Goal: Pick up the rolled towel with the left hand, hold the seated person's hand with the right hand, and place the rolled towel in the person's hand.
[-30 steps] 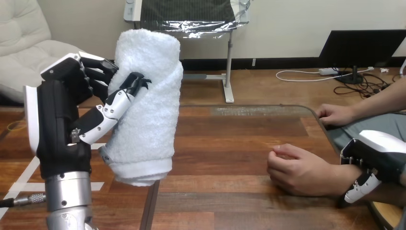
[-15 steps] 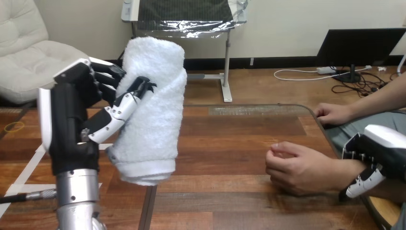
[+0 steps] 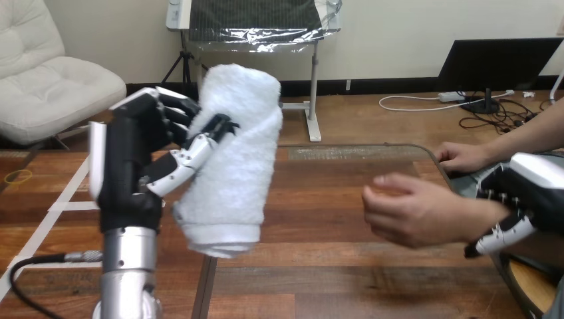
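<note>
- The left hand is raised over the left part of the wooden table, on an upright silver forearm.
- This hand is closed round the rolled towel: its thumb curls across the towel's near face, and its fingers wrap in from the far left side.
- The rolled towel is white and stands nearly upright in that grasp. Its top leans slightly to the right, and its lower end hangs clear of the tabletop.
- The person's hand is over the right part of the table, its fingers loosely curled and pointing left towards the towel.
- Towel and person's hand are well apart, with bare wood between them.
- The right hand comes in from the right edge and clasps the person's wrist. Its dark fingers lie over the top of the wrist and its white thumb hooks underneath.
- A second hand of the person rests at the table's far right edge, touching nothing else.
</note>
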{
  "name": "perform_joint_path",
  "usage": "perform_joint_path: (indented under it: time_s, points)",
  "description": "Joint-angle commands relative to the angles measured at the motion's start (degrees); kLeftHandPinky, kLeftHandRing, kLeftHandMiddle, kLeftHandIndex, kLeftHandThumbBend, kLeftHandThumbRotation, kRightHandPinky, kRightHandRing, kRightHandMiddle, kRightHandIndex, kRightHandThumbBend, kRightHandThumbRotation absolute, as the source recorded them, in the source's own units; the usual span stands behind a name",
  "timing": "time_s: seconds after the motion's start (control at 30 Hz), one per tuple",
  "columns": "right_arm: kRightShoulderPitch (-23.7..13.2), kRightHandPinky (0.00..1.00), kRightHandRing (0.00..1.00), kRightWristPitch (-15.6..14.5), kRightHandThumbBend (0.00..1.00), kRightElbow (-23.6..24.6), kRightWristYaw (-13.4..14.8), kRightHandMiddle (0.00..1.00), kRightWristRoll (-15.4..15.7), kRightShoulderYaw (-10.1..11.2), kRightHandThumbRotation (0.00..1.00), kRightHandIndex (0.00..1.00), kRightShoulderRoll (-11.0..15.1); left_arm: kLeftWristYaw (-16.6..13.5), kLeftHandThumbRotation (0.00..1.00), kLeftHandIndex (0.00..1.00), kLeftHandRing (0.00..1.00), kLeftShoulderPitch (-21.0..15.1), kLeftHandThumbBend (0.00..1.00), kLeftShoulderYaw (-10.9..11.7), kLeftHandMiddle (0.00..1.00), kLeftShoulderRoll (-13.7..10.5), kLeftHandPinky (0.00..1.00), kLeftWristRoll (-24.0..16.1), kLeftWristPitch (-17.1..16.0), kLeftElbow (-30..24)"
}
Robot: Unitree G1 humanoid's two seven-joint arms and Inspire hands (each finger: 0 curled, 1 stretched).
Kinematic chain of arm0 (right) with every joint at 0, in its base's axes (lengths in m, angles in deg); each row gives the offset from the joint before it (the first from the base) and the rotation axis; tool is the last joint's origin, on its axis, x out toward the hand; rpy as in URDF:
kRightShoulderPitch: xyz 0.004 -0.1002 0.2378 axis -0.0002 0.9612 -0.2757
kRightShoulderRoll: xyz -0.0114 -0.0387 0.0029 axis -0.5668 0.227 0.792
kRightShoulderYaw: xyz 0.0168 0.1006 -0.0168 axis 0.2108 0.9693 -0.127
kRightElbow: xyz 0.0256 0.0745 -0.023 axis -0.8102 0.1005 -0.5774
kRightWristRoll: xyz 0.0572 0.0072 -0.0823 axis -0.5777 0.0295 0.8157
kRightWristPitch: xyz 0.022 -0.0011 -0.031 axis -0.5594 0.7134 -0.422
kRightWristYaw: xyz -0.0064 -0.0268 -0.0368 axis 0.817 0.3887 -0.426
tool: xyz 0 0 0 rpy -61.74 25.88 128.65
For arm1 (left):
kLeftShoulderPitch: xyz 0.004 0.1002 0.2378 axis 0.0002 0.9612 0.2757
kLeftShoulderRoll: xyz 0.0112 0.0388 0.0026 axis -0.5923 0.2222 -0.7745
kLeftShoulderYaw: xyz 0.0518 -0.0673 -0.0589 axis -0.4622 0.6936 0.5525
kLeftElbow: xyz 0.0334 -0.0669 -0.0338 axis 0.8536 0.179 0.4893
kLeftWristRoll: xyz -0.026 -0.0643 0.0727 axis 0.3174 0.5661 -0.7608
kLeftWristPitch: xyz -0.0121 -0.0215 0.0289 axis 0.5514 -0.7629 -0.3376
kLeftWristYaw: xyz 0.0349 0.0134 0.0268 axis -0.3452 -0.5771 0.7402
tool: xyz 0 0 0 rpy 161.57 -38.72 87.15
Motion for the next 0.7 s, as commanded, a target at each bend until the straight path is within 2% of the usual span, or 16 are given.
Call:
perform_joint_path:
  time_s: [0.0, 0.4, 0.5, 0.6, 0.67]
  points:
    - [-4.3, 0.27, 0.27, 0.93, 0.86, 4.83, 0.22, 0.32, -2.68, 2.38, 0.15, 0.32, -0.69, 0.16, 0.0, 0.35, 0.24, -6.51, 0.51, -0.62, 0.3, -0.54, 0.18, 0.35, -3.08, 2.65]
    - [-4.91, 0.28, 0.3, -2.71, 0.89, 8.66, -2.25, 0.35, -3.15, 2.99, 0.14, 0.35, -1.0, 1.53, 0.0, 0.35, 0.24, -10.74, 0.5, -1.08, 0.31, -0.55, 0.19, 0.81, -5.11, 9.63]
    - [-5.01, 0.28, 0.31, -3.13, 0.89, 9.12, -2.53, 0.35, -3.22, 2.98, 0.15, 0.36, -1.19, 2.6, 0.0, 0.35, 0.25, -11.75, 0.49, -1.06, 0.31, -0.15, 0.19, 2.27, -5.4, 11.21]
    - [-5.1, 0.28, 0.31, -4.05, 0.89, 9.98, -2.85, 0.36, -2.97, 2.91, 0.15, 0.36, -1.3, 1.82, 0.0, 0.35, 0.25, -12.89, 0.48, -1.29, 0.31, -0.78, 0.19, 0.05, -7.05, 13.49]
    - [-5.3, 0.28, 0.31, -3.88, 0.89, 9.89, -2.93, 0.36, -3.15, 2.89, 0.15, 0.36, -1.51, 1.83, 0.0, 0.35, 0.25, -13.68, 0.47, -1.28, 0.31, -0.47, 0.19, 0.31, -7.12, 14.63]
